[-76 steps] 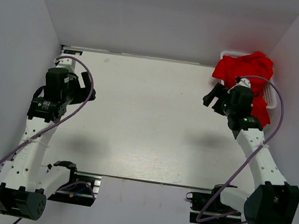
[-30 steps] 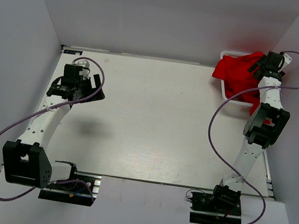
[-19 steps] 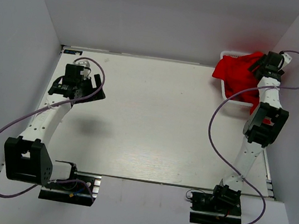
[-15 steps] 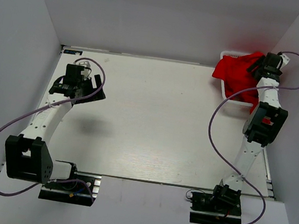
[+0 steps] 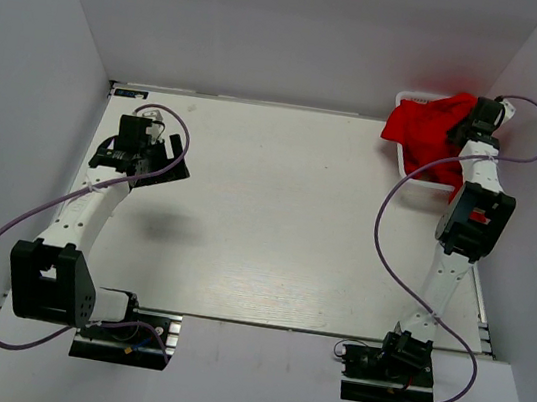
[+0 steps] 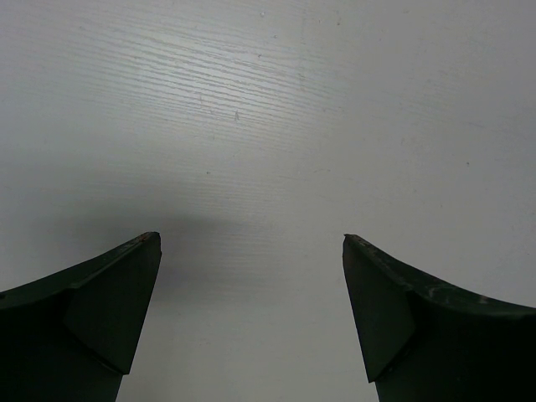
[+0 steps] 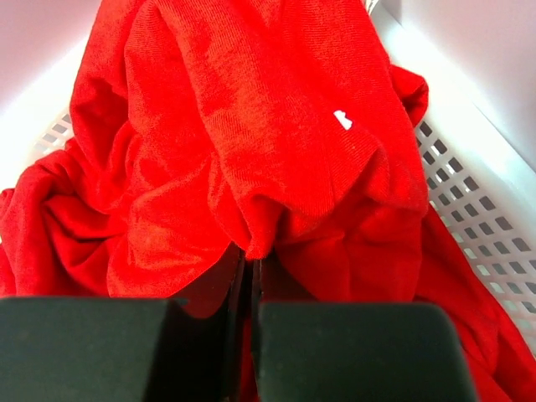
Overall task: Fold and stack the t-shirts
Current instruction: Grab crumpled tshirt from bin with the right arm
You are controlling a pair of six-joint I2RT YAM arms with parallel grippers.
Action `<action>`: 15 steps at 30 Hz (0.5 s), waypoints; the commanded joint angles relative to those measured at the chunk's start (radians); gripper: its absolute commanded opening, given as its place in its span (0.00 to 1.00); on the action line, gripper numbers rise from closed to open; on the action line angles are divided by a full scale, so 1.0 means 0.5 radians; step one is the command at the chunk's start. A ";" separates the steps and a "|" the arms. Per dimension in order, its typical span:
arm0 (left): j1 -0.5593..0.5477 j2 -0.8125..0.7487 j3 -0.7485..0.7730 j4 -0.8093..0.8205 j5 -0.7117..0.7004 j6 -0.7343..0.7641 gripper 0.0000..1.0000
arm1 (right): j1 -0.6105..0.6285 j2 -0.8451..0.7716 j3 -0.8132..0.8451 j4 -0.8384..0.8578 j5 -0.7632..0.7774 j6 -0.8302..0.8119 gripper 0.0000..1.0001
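T-shirts (image 7: 251,142) heaped in basket (image 7: 477,226), right pincer (image 7: 249,272) pinching a fold.

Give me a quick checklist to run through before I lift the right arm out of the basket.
1. Right gripper shut on cloth: ok, the jaws pinch a fold of the red t-shirts.
2. Only one shirt in the pinch: cannot tell, the cloth is bunched and no separate edges show.
3. Cloth free of the basket: cannot tell, the pile fills it and drapes over its lattice wall.
4. Left gripper open and holding nothing: ok, it hovers over bare table.
5. Room on the table to spread a shirt: ok, the white surface between the arms is bare.
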 commanded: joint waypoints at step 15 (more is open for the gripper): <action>-0.012 -0.078 0.041 0.068 0.069 0.027 0.99 | -0.007 -0.668 -0.005 0.225 -0.051 -0.295 0.00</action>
